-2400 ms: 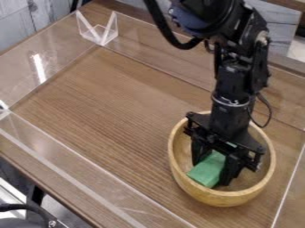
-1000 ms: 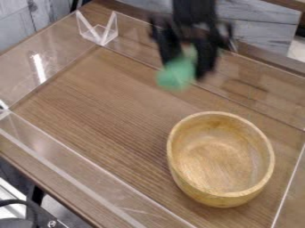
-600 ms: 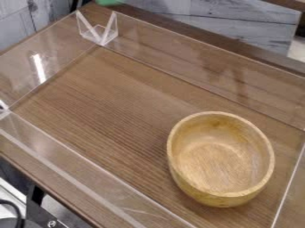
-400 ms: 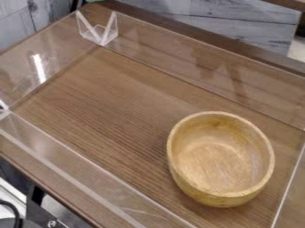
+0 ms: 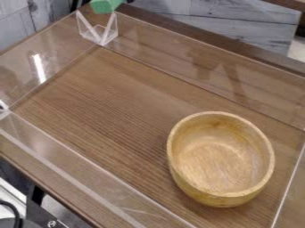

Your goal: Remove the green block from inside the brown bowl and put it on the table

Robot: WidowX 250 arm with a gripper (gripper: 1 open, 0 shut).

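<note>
**Block out of bowl, placement pending**

I'm seeing the table (image 5: 107, 107) bare and the brown bowl (image 5: 222, 158) empty. The green block (image 5: 106, 5) is peeking in at the top edge. Gripper's off-frame, closed on the block. I'm bringing it down slowly over open wood, clear of the acrylic walls (image 5: 71, 183).

Even, soft daylight; pale glare streaks the low clear acrylic walls (image 5: 48, 67) at left; the whole picture is slightly soft.

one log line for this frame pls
brown bowl: empty | green block: at top edge, above table | hand: out of view
</note>
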